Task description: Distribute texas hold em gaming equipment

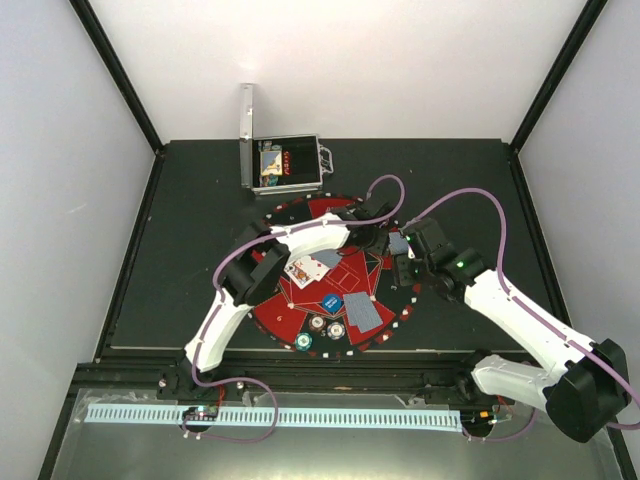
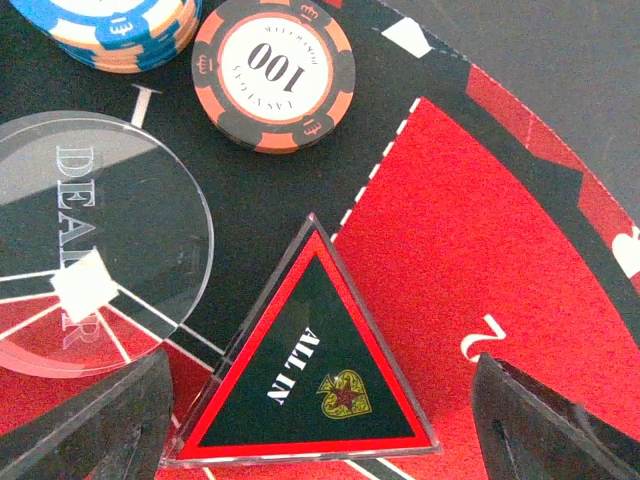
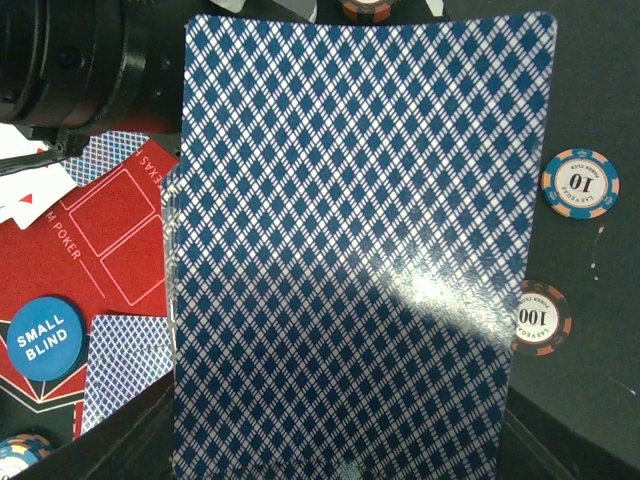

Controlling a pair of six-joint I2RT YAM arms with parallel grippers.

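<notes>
LEFT AND RIGHT AT THE TABLE: The left gripper (image 2: 315,425) stands with jaws apart over the red-and-black mat (image 2: 470,230). A triangular ALL IN marker (image 2: 305,370) lies flat between its fingers, near the clear dealer disc (image 2: 90,240) and a brown-red chip stack (image 2: 272,70). The right gripper (image 3: 335,455) is clamped on a deck of blue-backed playing cards (image 3: 350,230), held up above the mat near the SMALL BLIND disc (image 3: 42,338).
</notes>
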